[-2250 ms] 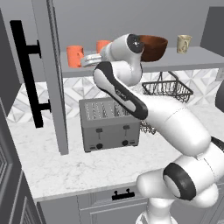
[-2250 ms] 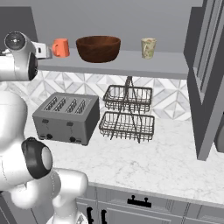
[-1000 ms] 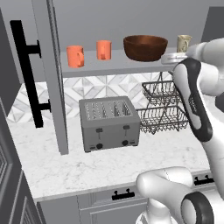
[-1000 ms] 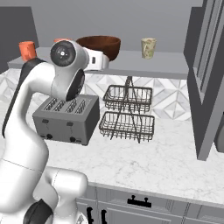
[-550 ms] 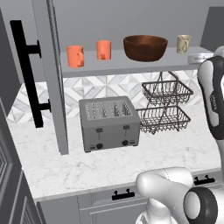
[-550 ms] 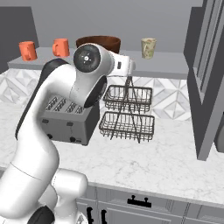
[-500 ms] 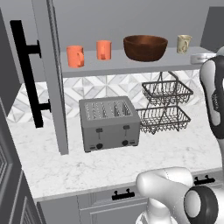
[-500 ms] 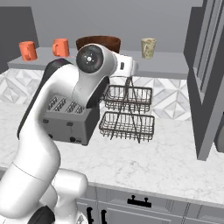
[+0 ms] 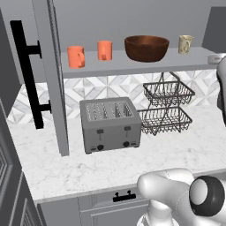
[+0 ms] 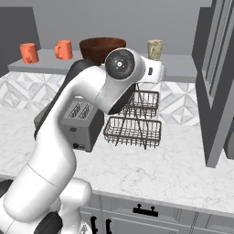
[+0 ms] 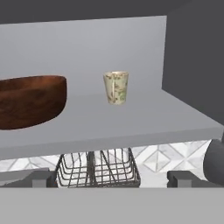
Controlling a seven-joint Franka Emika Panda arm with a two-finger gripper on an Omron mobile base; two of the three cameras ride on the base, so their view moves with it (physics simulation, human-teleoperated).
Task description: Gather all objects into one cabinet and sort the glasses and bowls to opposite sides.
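No readable text, labels, brands, numbers or signs anywhere on the shelf, counter or appliances.

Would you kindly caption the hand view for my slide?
Cream mug upright on the shelf, right of the bowl, wire rack below.

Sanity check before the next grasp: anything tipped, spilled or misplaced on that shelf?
Nothing tipped or spilled. Both orange mugs, the wooden bowl and the cream mug stand upright on the shelf. For sorting, the cream mug sits right of the bowl, apart from the orange pair on the left.
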